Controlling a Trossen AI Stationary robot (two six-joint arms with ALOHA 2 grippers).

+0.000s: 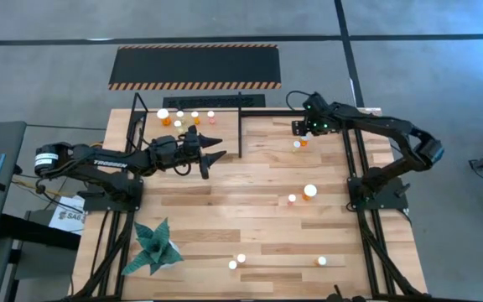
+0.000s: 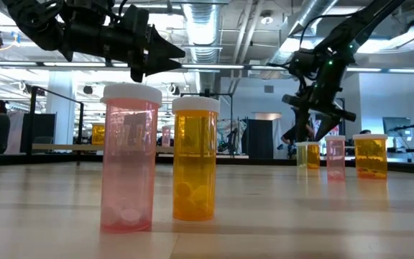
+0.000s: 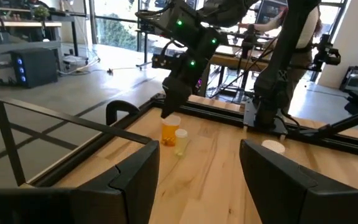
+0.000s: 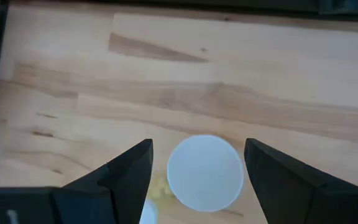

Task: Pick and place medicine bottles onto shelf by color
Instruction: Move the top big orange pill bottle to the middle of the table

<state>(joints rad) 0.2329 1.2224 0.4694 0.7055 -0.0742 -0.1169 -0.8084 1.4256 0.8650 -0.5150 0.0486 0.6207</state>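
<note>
Fingers of the right gripper stand spread on either side of a white bottle cap, directly above it and holding nothing, as the arm reaches over the desk's far right part. In the high view that gripper hangs over 2 small bottles standing close together, one orange, one paler.

Nearest the low camera, a pink bottle and an orange bottle stand upright side by side on the wooden desk. From above they appear to be the pair of white caps near the front edge, with another bottle well to their right and 2 more at mid-desk.

Farther back, the left gripper hovers above the desk with its fingers apart and empty, just in front of the shelf, where about 5 bottles already stand in the far left corner inside the black frame.

Judged from this, the step in hand is a pick: the right arm is lined up over its bottle but has not closed. The next move calls for a straight descent until the fingers bracket the body below the cap, then a close that does not knock the neighbouring bottle touching or nearly touching it, followed by a carry across to the shelf group of matching colour.
</note>
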